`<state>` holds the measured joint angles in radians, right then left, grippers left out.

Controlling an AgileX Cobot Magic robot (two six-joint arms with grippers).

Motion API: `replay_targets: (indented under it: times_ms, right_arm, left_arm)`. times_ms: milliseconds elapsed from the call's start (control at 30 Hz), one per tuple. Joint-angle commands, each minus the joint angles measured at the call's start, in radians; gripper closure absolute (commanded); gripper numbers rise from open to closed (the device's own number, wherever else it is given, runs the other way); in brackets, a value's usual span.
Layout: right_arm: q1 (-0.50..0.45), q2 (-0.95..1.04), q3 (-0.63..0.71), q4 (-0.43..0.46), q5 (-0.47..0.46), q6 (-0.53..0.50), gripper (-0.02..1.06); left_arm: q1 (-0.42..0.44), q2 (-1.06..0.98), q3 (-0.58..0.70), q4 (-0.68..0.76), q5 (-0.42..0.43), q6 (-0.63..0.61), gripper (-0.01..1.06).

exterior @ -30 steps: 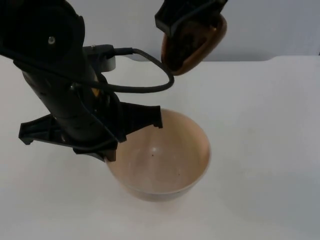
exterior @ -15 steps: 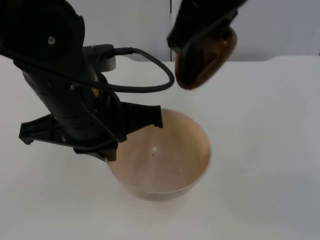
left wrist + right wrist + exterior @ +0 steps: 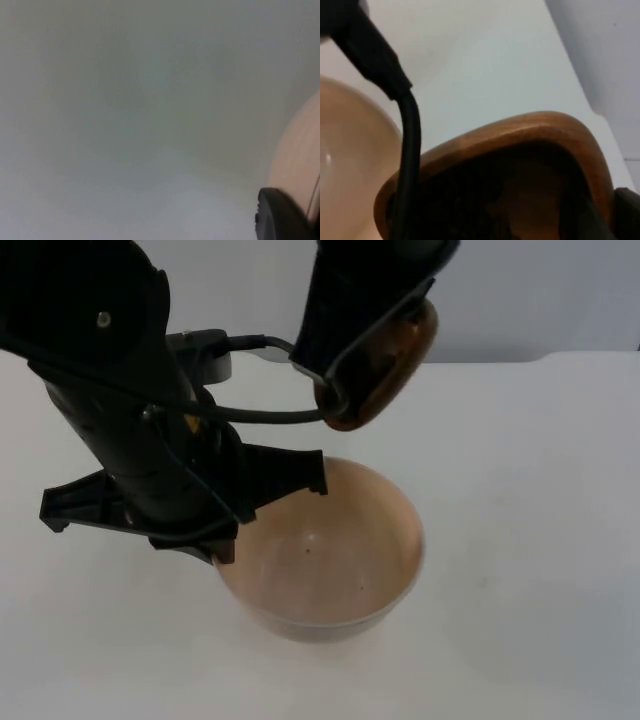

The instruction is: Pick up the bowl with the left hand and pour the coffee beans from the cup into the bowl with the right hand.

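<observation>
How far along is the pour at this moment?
Done: the left gripper holds the bowl by its rim, and the right gripper has the brown cup in its grasp, tilted above the bowl's far edge. In hand: the tipping; the right wrist view shows dark coffee beans inside the cup. Left: the pour itself, since the bowl holds only a couple of dark specks.
</observation>
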<state>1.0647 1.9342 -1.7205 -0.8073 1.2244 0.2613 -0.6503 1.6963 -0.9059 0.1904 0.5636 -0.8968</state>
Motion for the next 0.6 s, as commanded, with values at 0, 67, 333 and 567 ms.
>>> replay_targets:
  times_ms: [0, 67, 333, 567]
  right_arm:
    - [0.006, -0.008, 0.003, -0.037, -0.003, 0.012, 1.04]
    - [0.016, -0.008, 0.003, -0.051, -0.003, 0.012, 1.04]
    - [0.050, -0.008, 0.003, -0.127, -0.003, 0.010, 1.04]
    - [0.063, -0.008, 0.009, -0.160, -0.003, -0.004, 1.04]
  left_arm:
    - [-0.007, -0.003, -0.006, -0.009, -0.005, -0.009, 1.05]
    - [-0.007, -0.003, -0.006, -0.010, -0.003, -0.009, 1.05]
    - [-0.007, -0.003, -0.006, -0.015, -0.004, -0.009, 1.05]
    - [-0.007, -0.003, -0.006, -0.014, -0.002, -0.009, 1.05]
